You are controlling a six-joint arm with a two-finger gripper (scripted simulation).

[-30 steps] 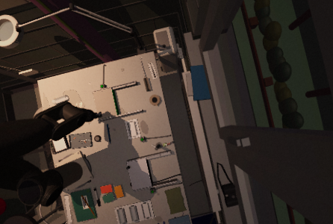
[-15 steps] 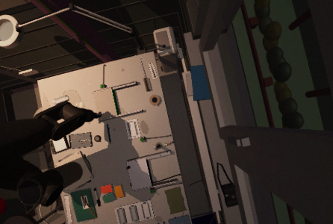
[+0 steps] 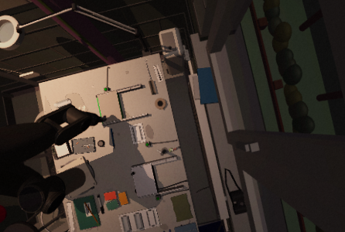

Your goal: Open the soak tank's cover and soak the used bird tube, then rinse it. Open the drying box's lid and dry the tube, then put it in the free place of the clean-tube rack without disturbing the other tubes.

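Observation:
The soak tank's cover [image 3: 108, 104], a pale square panel with a green edge, lies flat on top of the tank [image 3: 134, 102] near the middle of the bench. My gripper [image 3: 104, 118] is at the cover's near corner, closed on the small handle [image 3: 102, 117] there. The arm [image 3: 64, 121] reaches in from the left and hides the bench below it. The drying box [image 3: 144, 180] sits further along the bench with its grey lid flat. A small rack of tubes [image 3: 137, 133] stands between the two boxes. I cannot make out the used bird tube.
A second rack of slots [image 3: 139, 220] sits at the bench's near end, beside coloured pads [image 3: 116, 198] and a green mat [image 3: 86, 210]. A small tray [image 3: 83, 145] lies under the arm. A roll of tape [image 3: 161, 103] lies right of the tank.

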